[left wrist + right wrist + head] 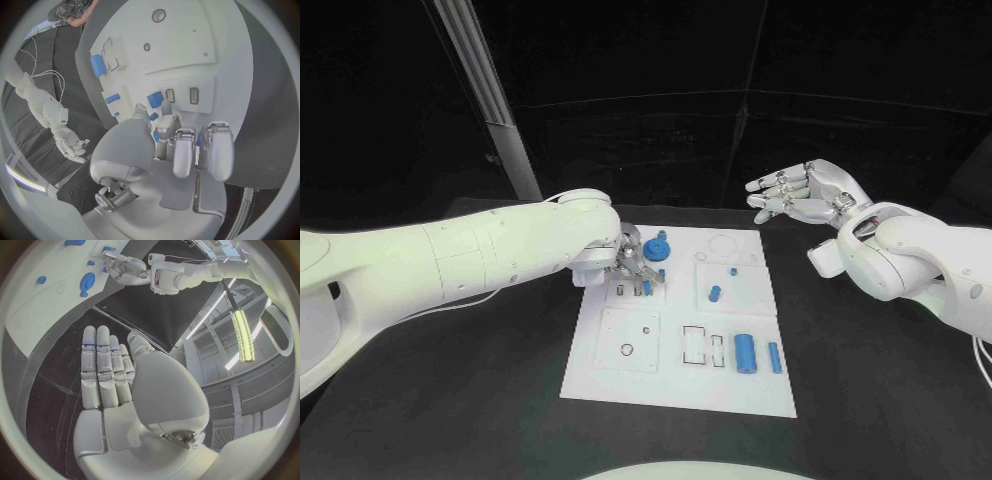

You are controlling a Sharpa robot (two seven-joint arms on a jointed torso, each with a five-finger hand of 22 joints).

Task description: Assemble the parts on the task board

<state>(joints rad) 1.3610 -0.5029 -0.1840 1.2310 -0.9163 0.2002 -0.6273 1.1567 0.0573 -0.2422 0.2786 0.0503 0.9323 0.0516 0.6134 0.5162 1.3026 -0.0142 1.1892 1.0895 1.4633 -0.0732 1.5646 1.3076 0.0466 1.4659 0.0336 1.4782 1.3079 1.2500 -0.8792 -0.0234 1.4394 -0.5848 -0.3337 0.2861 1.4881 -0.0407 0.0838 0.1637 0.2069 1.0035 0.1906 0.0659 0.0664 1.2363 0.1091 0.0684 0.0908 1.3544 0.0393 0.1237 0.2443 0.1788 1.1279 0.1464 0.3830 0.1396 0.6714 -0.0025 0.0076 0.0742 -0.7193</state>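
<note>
Two robot hands over black worktop [459,400]. Left robot hand [632,262] sits low at far-left of white task board [678,385], fingers curled down among blue parts [746,351]; can't tell if it grips one, fingertips hidden. Right robot hand [798,192] raised off far-right corner, fingers straight, holding nothing. Dark room behind.

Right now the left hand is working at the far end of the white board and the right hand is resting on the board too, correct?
Not quite. The left hand is at the board's far end, but the head view shows the right hand raised off it, open and holding nothing.
</note>
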